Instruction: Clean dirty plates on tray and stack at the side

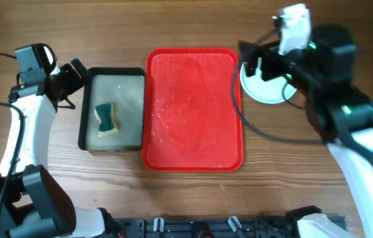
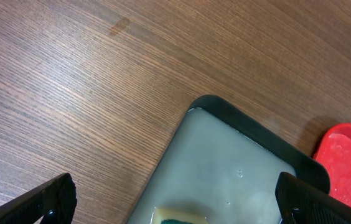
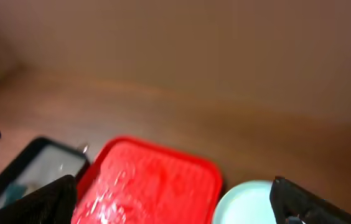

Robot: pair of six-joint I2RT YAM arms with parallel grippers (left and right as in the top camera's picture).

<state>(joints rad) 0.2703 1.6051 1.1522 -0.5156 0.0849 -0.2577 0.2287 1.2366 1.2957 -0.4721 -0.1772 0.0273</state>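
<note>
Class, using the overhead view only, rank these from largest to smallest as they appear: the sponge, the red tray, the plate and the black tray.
1. red tray
2. black tray
3. plate, partly hidden by the right arm, yet clearly bigger than the sponge
4. sponge

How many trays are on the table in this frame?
2. The red tray lies in the middle; the black tray, holding a sponge, sits beside it on the robot's left. The right arm hides some tabletop, so another could be hidden there.
</note>
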